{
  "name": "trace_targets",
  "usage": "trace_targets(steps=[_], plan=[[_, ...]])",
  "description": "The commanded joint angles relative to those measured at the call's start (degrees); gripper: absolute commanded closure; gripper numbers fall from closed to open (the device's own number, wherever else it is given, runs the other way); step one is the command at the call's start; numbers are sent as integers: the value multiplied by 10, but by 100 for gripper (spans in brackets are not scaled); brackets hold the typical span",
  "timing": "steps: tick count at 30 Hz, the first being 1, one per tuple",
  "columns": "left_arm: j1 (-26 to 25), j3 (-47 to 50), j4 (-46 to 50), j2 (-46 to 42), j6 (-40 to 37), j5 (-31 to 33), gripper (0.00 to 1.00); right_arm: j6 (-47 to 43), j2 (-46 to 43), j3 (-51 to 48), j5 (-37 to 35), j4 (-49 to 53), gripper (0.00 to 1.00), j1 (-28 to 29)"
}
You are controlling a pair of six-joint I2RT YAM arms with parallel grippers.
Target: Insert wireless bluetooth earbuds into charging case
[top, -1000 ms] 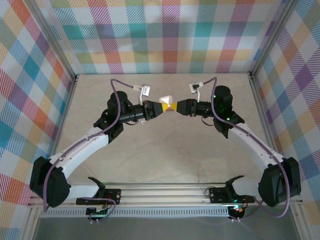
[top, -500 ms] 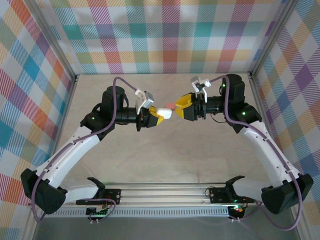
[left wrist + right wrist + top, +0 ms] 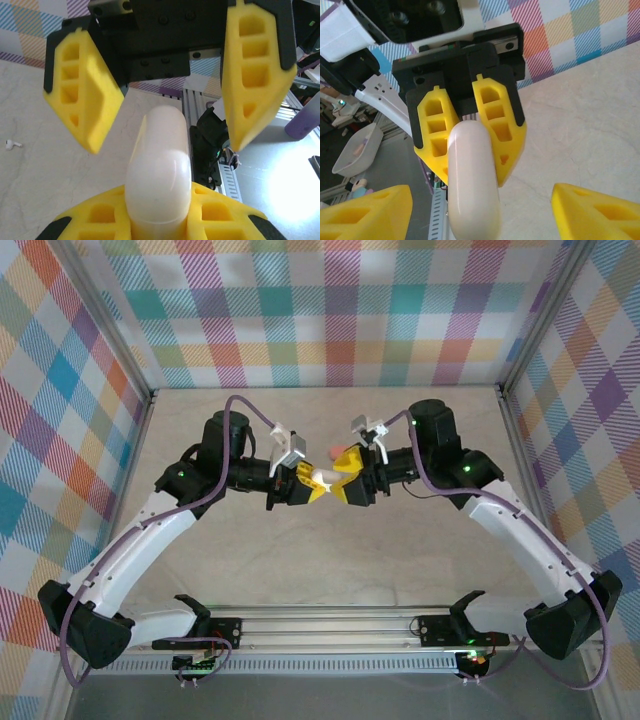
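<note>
My left gripper (image 3: 306, 484) is shut on a white, pebble-shaped charging case (image 3: 322, 477), lid closed, above the middle of the table. In the left wrist view the case (image 3: 159, 170) stands up from between my left gripper (image 3: 159, 212). My right gripper (image 3: 346, 486) faces it, open. In the right wrist view the case (image 3: 472, 180) reaches in between the wide-spread fingers of my right gripper (image 3: 480, 215) and touches neither. One white earbud (image 3: 11, 145) lies on the table. A small salmon-pink piece (image 3: 333, 451) lies behind the grippers; I cannot tell whether it is a bud or a case.
Plaid walls (image 3: 340, 310) enclose the beige table (image 3: 300, 560) on three sides. An aluminium rail (image 3: 330, 625) runs along the near edge by the arm bases. A white tray (image 3: 355, 150) sits off the table beyond that edge.
The grippers pulled apart, with the white case staying in the left one. Both then came nearer, and the right gripper spread wider around the case's free end.
</note>
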State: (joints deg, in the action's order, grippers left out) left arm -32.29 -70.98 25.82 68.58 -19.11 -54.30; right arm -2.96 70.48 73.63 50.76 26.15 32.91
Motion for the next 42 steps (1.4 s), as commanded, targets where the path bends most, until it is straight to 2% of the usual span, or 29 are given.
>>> trace_targets(steps=[1, 5, 8, 11, 15, 16, 17, 18, 19, 21, 22, 26, 32, 38, 42], plan=[[-2, -17, -4, 4, 6, -27, 100, -22, 6, 13, -13, 12, 31, 8], [-2, -25, -5, 12, 27, -22, 100, -22, 5, 13, -13, 3, 38, 8], [-2, -26, -14, 14, 41, -28, 100, -23, 5, 9, -9, -6, 49, 8], [-2, -26, -16, 11, 44, -26, 100, -22, 9, 12, -11, -3, 63, 8], [-2, -21, -24, 1, 49, -11, 100, -23, 2, 12, -41, -3, 87, 8], [-2, -18, -30, -4, 54, -5, 95, -23, -2, 11, -50, -7, 90, 9], [-1, -13, -37, -8, 61, 2, 77, -22, -6, 9, -55, -11, 92, 8], [0, -5, -50, -13, 72, 6, 63, -19, -11, 4, -61, -19, 92, 8], [2, 5, -67, -19, 85, 7, 54, -17, -17, -1, -66, -29, 93, 8], [10, 27, -112, -27, 116, 2, 45, -12, -27, -15, -71, -46, 93, 7], [15, 40, -139, -30, 137, -5, 44, -11, -32, -19, -70, -54, 93, 6], [28, 76, -221, -32, 196, -44, 50, 0, -33, -23, -51, -60, 93, -2], [28, 84, -238, -28, 202, -65, 56, 17, -27, -24, 9, -79, 92, -5], [28, 75, -242, -21, 211, -82, 70, 22, -19, -21, 29, -74, 93, -5], [28, 77, -242, -18, 217, -71, 86, 23, -18, -17, 27, -71, 93, -5]])
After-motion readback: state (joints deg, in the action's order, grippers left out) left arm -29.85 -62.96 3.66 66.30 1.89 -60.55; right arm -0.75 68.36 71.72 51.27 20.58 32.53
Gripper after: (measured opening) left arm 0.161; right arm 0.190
